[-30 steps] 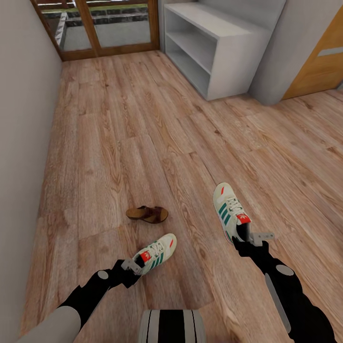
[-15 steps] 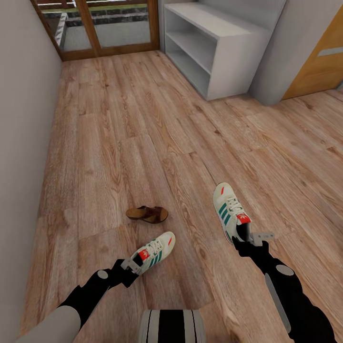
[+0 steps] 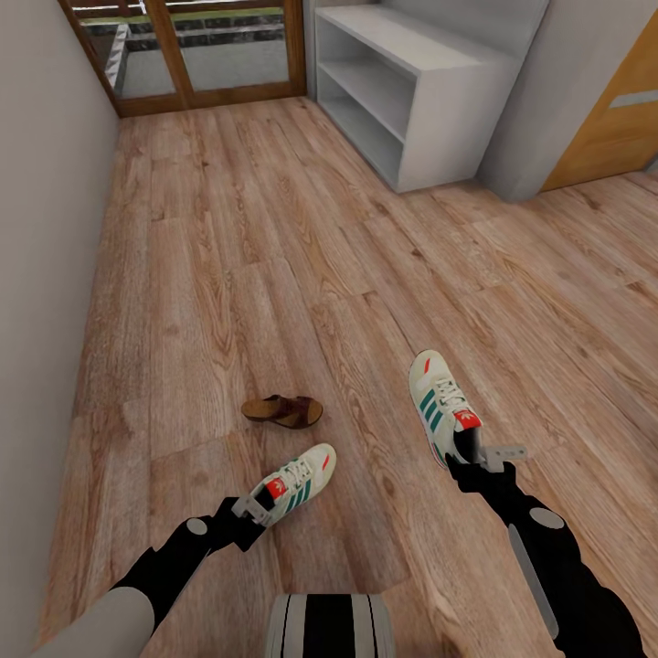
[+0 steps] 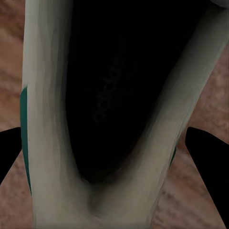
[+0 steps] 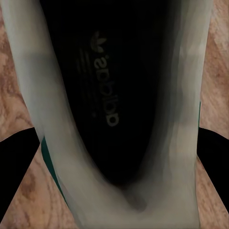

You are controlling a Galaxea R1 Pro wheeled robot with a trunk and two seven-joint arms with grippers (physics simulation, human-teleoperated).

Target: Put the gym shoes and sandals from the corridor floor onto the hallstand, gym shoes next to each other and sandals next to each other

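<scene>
Two cream-white gym shoes with teal stripes lie on the wood-plank corridor floor. My left gripper is shut on the heel of the left gym shoe. Up close, that heel sits between the black fingers. My right gripper is shut on the heel of the right gym shoe, and its collar is squeezed between the fingers. A brown sandal lies on the floor just beyond the left shoe. The hallstand is at the far end.
The hallstand, a plain whitish open-shelf unit, stands at the far right against a grey pillar. A glass door with a wooden frame closes the far end. A wall runs along the left, and an orange door is at the far right.
The left gym shoe has shifted slightly, its toe drawn a little toward the sandal. The right shoe and right arm have stayed put.
</scene>
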